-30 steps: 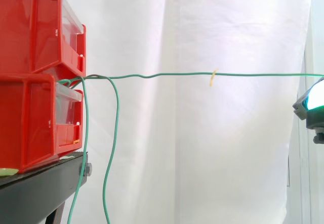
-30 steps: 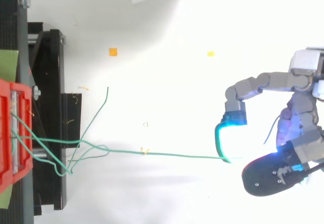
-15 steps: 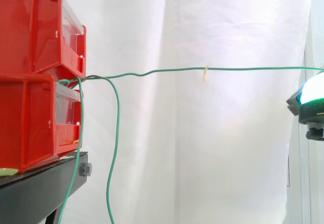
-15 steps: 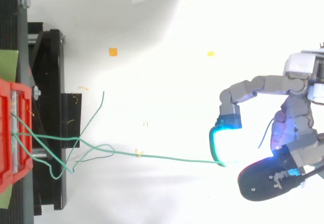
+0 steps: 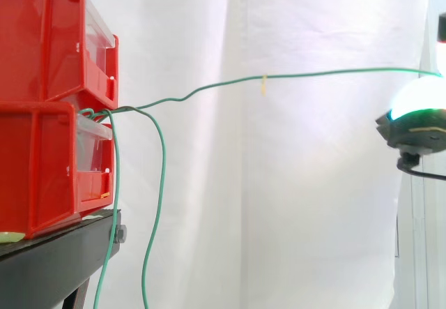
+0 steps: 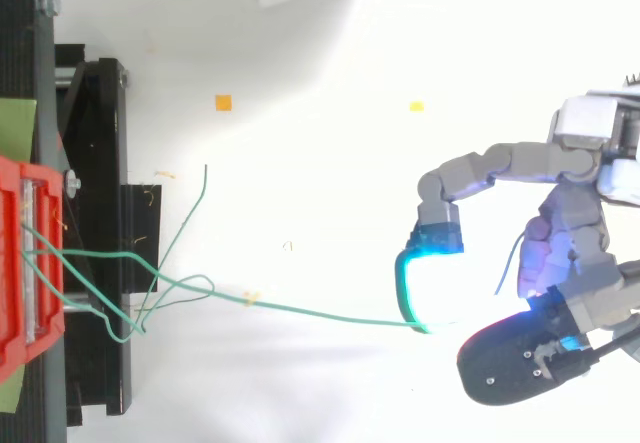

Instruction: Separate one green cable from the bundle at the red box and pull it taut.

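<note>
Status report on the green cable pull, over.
Robot hand shut on one green cable. Cable slopes up from red boxes to hand, small wave near boxes. Other green cables hang loose below it.

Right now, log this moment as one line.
hand: shut on green cable | cable: from red bins up to hand, slightly wavy | other cables: hanging

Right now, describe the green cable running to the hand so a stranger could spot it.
Start at the stacked red bins on the side view's left. From between them, the hanging cables droop toward the floor; the held cable alone climbs rightward to the glowing hand and carries a small yellow tag.
</note>
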### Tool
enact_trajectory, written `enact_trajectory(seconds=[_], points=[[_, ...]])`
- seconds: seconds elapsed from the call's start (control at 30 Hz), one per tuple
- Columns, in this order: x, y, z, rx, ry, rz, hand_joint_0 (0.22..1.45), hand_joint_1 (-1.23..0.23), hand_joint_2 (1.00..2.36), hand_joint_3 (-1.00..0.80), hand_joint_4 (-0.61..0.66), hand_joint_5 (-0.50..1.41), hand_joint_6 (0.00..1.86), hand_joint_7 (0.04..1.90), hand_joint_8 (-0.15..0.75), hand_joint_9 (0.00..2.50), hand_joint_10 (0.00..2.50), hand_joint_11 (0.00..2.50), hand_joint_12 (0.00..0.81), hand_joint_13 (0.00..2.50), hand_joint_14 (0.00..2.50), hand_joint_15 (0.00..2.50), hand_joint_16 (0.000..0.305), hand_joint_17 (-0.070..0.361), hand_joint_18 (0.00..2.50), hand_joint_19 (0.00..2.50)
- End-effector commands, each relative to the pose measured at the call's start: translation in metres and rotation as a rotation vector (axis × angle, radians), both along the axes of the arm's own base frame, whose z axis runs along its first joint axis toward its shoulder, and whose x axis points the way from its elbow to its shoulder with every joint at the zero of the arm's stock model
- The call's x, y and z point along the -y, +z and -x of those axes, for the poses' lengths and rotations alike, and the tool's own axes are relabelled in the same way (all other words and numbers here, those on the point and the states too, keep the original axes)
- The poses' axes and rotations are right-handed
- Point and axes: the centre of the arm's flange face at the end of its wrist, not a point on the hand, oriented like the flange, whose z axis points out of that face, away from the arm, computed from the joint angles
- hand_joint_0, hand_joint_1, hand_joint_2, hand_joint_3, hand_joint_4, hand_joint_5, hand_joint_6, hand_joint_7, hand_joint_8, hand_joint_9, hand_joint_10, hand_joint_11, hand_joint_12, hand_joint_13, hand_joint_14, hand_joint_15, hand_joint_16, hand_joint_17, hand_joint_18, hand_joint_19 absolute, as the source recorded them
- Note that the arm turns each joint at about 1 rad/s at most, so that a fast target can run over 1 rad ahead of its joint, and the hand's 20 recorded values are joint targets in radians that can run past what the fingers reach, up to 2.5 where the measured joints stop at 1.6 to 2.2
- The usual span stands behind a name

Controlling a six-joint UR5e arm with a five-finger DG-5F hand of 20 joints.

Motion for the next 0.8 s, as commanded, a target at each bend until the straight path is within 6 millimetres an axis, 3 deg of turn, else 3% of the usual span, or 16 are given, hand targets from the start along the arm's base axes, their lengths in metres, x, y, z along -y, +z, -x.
enact_trajectory(seconds=[0.0,0.77], points=[[-0.001,0.002,-0.006,0.046,-0.001,-0.010,0.73,-0.84,1.02,-0.21,0.02,0.14,0.51,1.43,0.178,1.98,0.02,0.68,0.337,1.50,0.02,0.69,0.030,0.068,1.08,0.62],[-0.003,0.007,-0.016,0.128,0.000,-0.026,0.73,-0.84,1.02,-0.20,0.02,0.14,0.51,1.43,0.176,1.98,0.02,0.68,0.336,1.50,0.02,0.69,0.030,0.068,1.08,0.62]])
